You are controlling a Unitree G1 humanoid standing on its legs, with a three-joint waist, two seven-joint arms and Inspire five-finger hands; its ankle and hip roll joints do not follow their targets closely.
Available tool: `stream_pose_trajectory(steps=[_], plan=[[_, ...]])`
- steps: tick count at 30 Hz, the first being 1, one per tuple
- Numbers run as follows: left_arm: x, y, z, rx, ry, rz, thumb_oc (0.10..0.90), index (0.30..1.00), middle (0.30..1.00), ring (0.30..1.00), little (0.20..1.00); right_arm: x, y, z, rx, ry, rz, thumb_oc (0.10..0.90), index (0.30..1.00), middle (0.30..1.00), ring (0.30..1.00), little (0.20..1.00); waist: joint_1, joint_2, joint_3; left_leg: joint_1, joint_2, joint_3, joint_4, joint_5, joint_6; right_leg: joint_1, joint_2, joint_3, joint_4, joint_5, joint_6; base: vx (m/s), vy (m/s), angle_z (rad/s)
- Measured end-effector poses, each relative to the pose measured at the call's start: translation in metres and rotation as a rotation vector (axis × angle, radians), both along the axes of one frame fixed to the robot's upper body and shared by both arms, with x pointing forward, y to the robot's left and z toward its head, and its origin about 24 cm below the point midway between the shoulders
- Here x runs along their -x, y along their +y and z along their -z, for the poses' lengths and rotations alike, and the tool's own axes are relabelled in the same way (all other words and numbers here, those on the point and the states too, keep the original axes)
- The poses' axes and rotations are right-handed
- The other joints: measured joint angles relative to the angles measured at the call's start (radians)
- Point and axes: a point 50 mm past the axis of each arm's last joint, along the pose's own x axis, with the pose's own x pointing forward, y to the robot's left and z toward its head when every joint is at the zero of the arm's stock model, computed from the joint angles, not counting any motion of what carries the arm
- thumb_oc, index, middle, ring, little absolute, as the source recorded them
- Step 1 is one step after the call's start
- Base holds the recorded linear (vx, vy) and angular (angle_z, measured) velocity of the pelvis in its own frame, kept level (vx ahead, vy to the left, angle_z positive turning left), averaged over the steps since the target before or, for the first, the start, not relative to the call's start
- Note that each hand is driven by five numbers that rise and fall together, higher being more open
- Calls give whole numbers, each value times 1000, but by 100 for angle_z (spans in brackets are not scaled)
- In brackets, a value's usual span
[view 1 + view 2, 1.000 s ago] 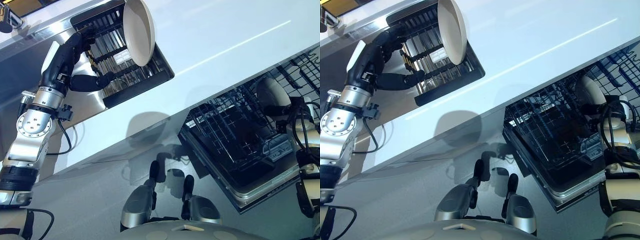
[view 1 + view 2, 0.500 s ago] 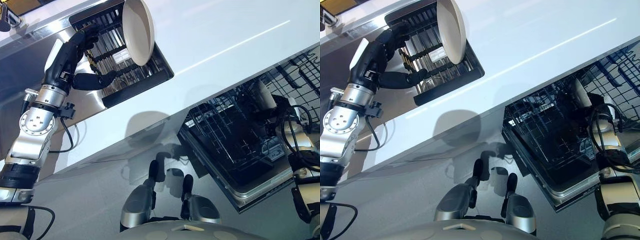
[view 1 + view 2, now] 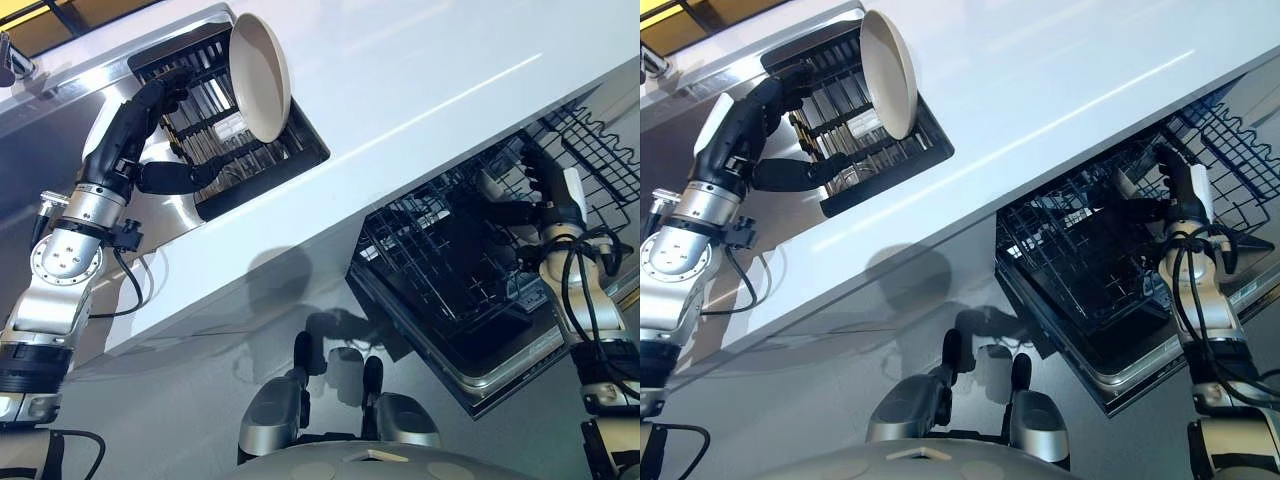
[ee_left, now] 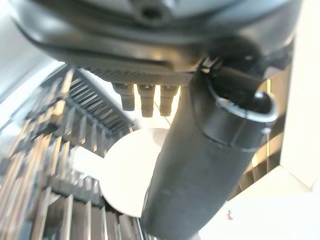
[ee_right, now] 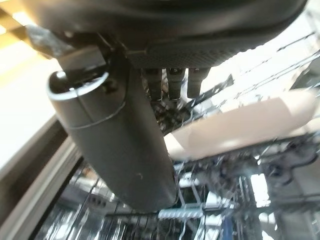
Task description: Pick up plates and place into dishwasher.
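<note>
Two plates in play. One cream plate (image 3: 260,75) stands on edge in the dark drying rack (image 3: 225,130) set into the white counter (image 3: 430,90), leaning w/ its hollow face toward the left hand (image 3: 140,135). That hand is at the rack's side next to the plate: fingers stretched up along the rack's far end, thumb (image 3: 175,177) stuck out low across the rack's front, not touching the plate. Nothing gripped, fingers apart & relaxed. In left wrist view the thumb (image 4: 200,165) crosses in front of the pale plate (image 4: 127,175), rack slats (image 4: 55,150) behind it.

Second plate (image 5: 240,127) sits in the dishwasher's lower wire basket (image 3: 450,270), which is pulled out below the counter edge; in the head views just a pale sliver of it shows (image 3: 1127,185) among the wires by the right hand (image 3: 1175,195). Right hand is over the basket's far-right part, near the blue-ish upper rack (image 3: 1220,130); fingers point up & straight, thumb out toward the plate. Right wrist view: thumb (image 5: 120,145) extended, fingertip stubs (image 5: 172,82) above the cream plate lying across the wires. Hand looks spread, not clamped; can't tell if it touches the plate rim.

Grey floor (image 3: 180,400) in front of the dishwasher.
</note>
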Motion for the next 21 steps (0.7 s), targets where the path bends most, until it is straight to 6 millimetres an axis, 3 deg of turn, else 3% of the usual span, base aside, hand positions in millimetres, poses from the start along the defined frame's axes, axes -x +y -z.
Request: stream_pose_trajectory(steps=[8, 12, 16, 21], plan=[[0, 8, -20, -187, -47, -109, 800, 900, 900, 900, 900, 3, 25, -27, -40, -179, -167, 800, 900, 900, 900, 900, -50, -3, -4, 17, 0, 32, 0, -6, 6, 1, -3, 34, 0, 10, 5, -66, 125, -14], [-2, 15, -40, -280, -87, -196, 800, 900, 900, 900, 900, 4, 39, -37, -111, -266, -259, 800, 900, 900, 900, 900, -69, -4, -10, 26, -1, 58, 0, -10, 9, 1, -6, 58, 0, 15, 8, -33, 140, -16], [-5, 16, -42, -339, -102, -265, 800, 900, 900, 900, 900, 7, 56, -25, -236, -265, -372, 800, 900, 900, 900, 900, -83, -6, -81, 30, -3, 83, 0, -25, 12, -7, -10, 81, -2, 15, 9, -6, 128, -19], [-16, 22, -34, -475, -32, -342, 800, 900, 900, 900, 900, 12, 80, -8, -317, -187, -540, 800, 900, 900, 900, 900, -108, -5, -129, 39, -3, 119, -1, -34, 14, -15, -10, 113, -2, 17, 13, 12, 119, -22]])
